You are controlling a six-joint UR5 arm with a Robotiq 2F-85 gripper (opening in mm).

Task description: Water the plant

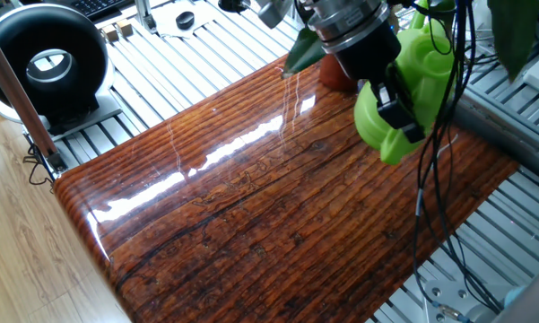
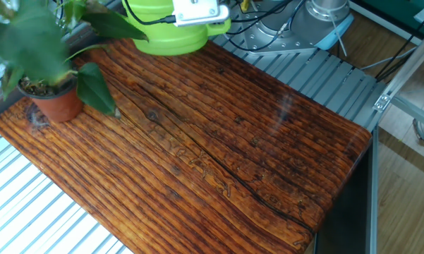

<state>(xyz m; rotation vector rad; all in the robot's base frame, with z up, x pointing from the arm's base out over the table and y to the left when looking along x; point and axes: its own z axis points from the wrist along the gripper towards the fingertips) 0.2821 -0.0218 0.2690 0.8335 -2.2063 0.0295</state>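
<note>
Glossy grained wooden table, terracotta pot

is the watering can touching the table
Apart. In one fixed view the can hangs from the gripper with bare table visible beneath its bottom edge.
</note>
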